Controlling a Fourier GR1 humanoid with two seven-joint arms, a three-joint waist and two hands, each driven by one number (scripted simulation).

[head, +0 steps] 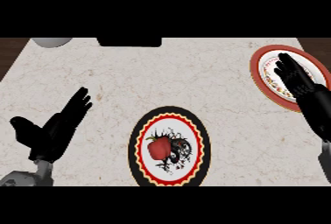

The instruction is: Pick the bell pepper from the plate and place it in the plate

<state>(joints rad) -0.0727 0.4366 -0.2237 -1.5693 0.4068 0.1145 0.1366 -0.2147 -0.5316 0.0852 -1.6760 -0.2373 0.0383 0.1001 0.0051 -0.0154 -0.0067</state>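
Head view, landmark: take the black-rimmed plate (169, 146) near the counter's (161, 74) front edge as your reference; everything below is placed from it.
Head view, bell pepper: the red bell pepper (158, 148) lies on that plate, slightly left of its centre, on the dark pattern. It looks roughly as tall as wide, so you get no clear long axis to line up with.
Head view, left hand: your left hand (55, 127) sits well to the left of the plate, fingers straight and spread, thumb out, holding nothing.
Head view, right hand: your right hand (294, 78) is up and to the right, well apart from the plate, over the red-rimmed plate (262, 57). Its fingers are straight and it carries nothing.
Head view, key relation: the pepper lies down and to the left of your right hand, and right of your left hand; the left looks the nearer of the two.
Head view, step: nothing is picked yet, I judge.
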